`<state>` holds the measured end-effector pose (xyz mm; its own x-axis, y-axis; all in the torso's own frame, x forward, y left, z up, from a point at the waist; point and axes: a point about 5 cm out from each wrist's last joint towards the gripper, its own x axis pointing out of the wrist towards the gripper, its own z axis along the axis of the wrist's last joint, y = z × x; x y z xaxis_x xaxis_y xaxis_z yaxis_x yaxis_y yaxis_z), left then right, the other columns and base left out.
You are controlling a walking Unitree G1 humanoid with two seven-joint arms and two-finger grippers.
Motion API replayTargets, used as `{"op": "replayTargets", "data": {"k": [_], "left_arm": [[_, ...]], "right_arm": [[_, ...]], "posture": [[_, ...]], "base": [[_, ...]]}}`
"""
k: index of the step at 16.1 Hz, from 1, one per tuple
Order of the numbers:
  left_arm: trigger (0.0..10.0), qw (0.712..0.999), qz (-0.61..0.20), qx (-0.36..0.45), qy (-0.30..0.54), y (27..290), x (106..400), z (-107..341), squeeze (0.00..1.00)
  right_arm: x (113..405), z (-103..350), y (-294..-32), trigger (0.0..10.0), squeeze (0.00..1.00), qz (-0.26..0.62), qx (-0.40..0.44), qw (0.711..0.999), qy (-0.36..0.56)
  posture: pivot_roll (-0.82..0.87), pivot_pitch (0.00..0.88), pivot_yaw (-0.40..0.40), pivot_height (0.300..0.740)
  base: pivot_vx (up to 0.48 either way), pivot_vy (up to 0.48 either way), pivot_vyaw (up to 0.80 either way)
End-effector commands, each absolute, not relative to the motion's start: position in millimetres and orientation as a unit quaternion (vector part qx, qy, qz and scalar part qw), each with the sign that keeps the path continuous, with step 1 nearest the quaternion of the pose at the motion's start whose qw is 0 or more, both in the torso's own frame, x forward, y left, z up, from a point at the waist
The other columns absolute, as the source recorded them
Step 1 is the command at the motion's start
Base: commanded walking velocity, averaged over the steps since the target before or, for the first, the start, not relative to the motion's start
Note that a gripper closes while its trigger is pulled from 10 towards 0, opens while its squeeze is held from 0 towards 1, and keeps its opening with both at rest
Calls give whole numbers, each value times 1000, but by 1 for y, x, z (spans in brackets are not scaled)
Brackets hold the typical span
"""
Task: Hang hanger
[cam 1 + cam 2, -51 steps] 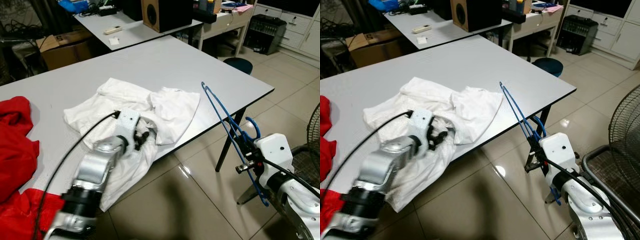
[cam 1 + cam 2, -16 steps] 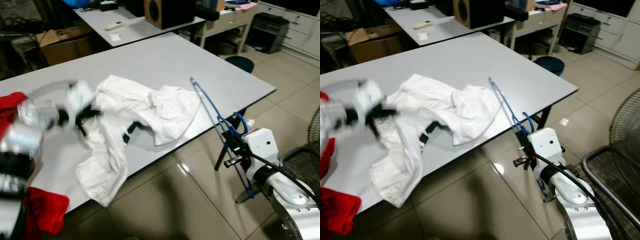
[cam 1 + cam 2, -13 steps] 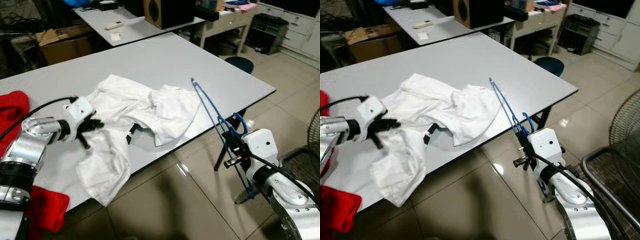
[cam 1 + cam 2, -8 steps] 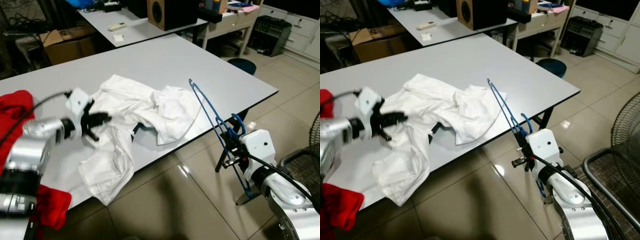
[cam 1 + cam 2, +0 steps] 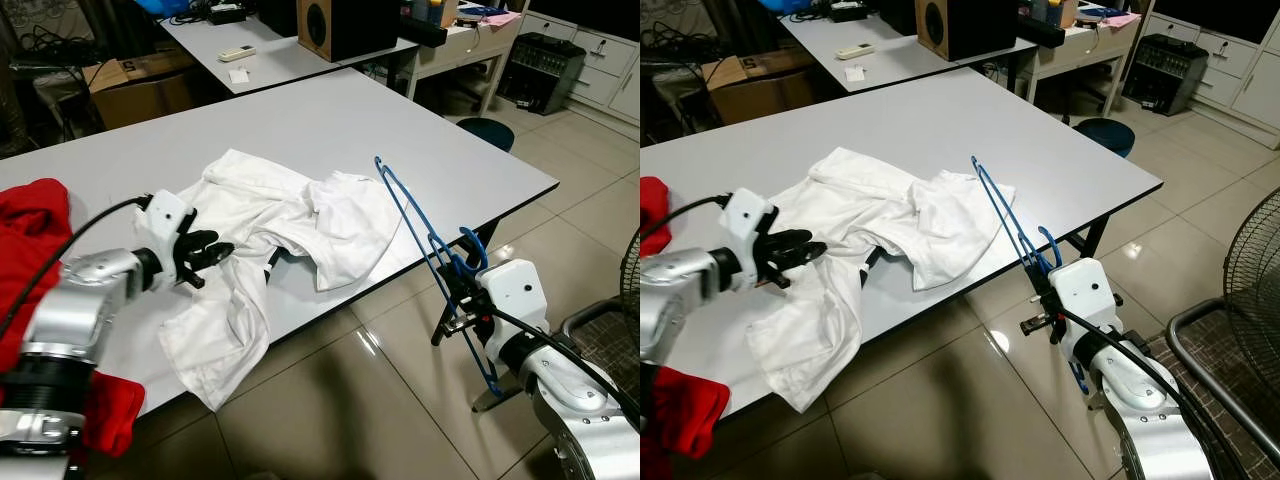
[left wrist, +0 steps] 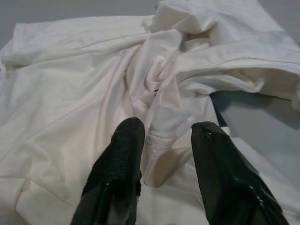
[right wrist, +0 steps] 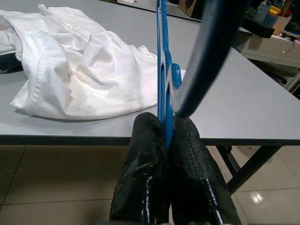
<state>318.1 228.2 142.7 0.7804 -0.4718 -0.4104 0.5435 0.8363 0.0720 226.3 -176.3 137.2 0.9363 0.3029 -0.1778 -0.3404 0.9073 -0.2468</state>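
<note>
The blue wire hanger (image 5: 432,262) stands tilted just off the grey table's (image 5: 330,120) front edge, pinched between the pressed-together fingers of the right gripper (image 7: 166,133). A crumpled white shirt (image 5: 270,235) drapes over that front edge. The left gripper (image 6: 164,133), fingers spread, hovers at the shirt's folds. A red cloth (image 5: 30,250) lies at the table's left edge.

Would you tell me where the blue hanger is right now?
The blue hanger is clamped in the right claw, beside the table's near right edge, its tip over the white shirt.
</note>
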Motion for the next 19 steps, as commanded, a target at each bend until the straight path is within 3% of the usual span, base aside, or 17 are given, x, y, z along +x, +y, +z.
{"op": "replayTargets", "data": {"k": [1, 2, 8, 9, 11, 19], "left_arm": [[10000, 943, -255, 99, 192, 231, 320, 142, 165], [10000, 943, -250, 106, 194, 230, 321, 140, 0], [10000, 945, -250, 101, 188, 220, 329, 135, 0], [7569, 944, -256, 101, 184, 217, 331, 134, 0], [0, 942, -255, 100, 191, 216, 331, 131, 0], [0, 941, -242, 109, 212, 219, 332, 123, 0]], "right_arm": [[229, 140, -177, 10000, 0, 163, -141, 975, 60], [229, 140, -177, 10000, 0, 163, -141, 975, 60], [230, 141, -179, 10000, 0, 158, -142, 976, 58], [231, 142, -180, 10000, 0, 157, -142, 976, 57], [231, 142, -181, 10000, 0, 155, -143, 976, 57], [234, 144, -182, 10000, 0, 153, -146, 976, 53]], "posture": [[-87, 0, 60, 740], [-89, 0, 62, 740], [-94, 0, 66, 740], [-97, 0, 68, 740], [-101, 0, 69, 740], [-102, 0, 65, 740]], "base": [[0, 0, 0], [0, 0, 0], [0, 0, 0], [0, 0, 0], [0, 0, 0], [0, 0, 0]]}}
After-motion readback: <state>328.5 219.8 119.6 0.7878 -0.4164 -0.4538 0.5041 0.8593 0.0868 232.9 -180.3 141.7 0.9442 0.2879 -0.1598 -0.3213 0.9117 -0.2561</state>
